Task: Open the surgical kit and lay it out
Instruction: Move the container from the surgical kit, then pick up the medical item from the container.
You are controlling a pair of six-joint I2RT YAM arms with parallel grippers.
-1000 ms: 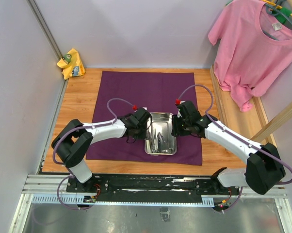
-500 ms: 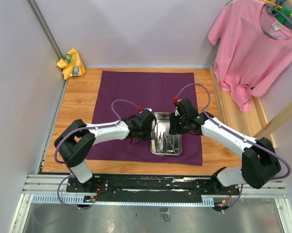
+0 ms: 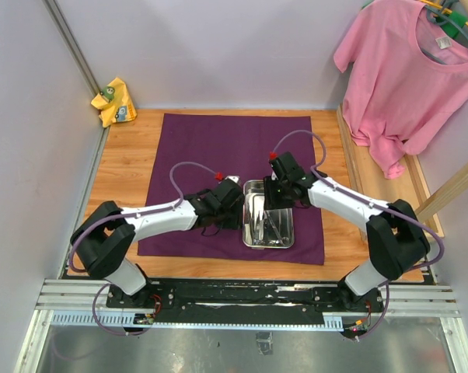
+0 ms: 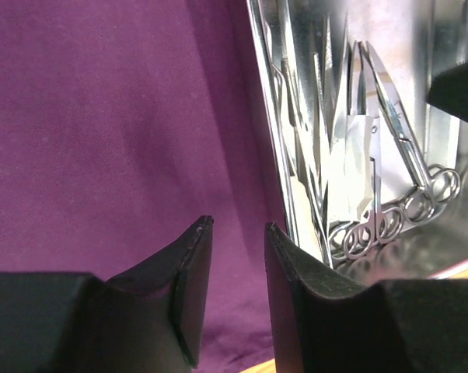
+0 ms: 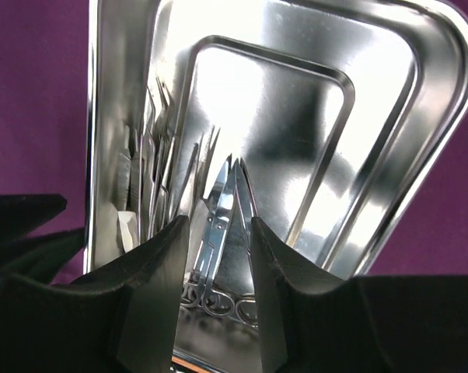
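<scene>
The cloth wrap [image 3: 218, 140] is plain dark purple on a worktop [image 3: 125, 167] of orange-brown wood grain. The steel tray [image 3: 285, 235] and scissors [image 4: 405, 148] are mirror-bright silver; the left gripper [image 4: 238, 233] and right gripper [image 5: 214, 233] are matt black. The T-shirt [image 3: 405, 78] is plain pink, the rag [image 3: 113, 101] yellow with a green spot.

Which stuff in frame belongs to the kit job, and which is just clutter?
Job: purple cloth, steel tray, instruments lying in the tray.
Clutter: pink T-shirt, yellow rag.
</scene>
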